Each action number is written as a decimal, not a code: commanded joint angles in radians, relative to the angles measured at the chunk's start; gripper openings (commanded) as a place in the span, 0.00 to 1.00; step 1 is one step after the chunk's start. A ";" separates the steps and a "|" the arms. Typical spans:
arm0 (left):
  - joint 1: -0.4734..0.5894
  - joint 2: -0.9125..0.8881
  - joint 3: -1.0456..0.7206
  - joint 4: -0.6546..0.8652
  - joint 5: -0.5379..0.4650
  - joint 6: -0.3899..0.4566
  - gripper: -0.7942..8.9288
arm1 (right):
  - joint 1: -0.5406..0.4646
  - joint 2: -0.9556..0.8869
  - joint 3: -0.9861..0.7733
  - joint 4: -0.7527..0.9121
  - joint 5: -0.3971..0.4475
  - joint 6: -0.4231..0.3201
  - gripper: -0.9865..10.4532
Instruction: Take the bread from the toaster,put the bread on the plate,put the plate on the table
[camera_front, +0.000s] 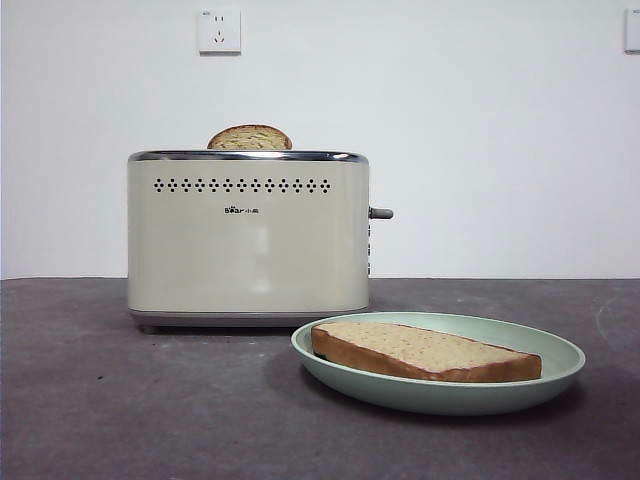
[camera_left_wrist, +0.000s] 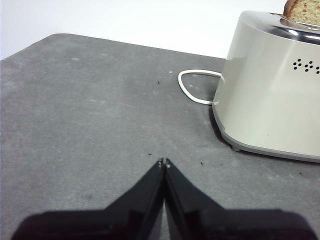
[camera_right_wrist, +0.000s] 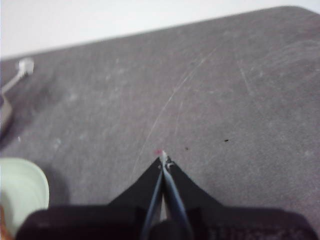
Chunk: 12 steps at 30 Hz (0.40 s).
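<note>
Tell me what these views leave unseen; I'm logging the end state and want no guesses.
- Second slice: front view, only its domed top shows; the toaster hides the rest.
- Bread: front view, near rim of the plate hides its underside.
- Plate: right wrist view, cut off at the edge, blurred.
- Toaster's white cord: left wrist view, its end passes behind the toaster.

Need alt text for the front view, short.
A thick tan slice of toast with dark crust lies flat in a shallow mint-green round plate on a dark grey matte table. Behind it stands a boxy cream toaster with chrome rim, a second domed toast slice poking from its slot. No gripper shows.
</note>
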 joint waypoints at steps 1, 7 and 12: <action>0.003 -0.003 -0.013 0.004 0.004 0.007 0.08 | -0.047 -0.027 -0.021 -0.034 -0.035 0.028 0.09; 0.003 -0.003 -0.013 0.006 0.004 0.007 0.08 | -0.107 -0.117 -0.021 -0.088 -0.055 -0.092 0.09; 0.003 -0.003 -0.013 0.006 0.004 0.008 0.08 | -0.094 -0.153 -0.021 -0.085 -0.040 -0.097 0.08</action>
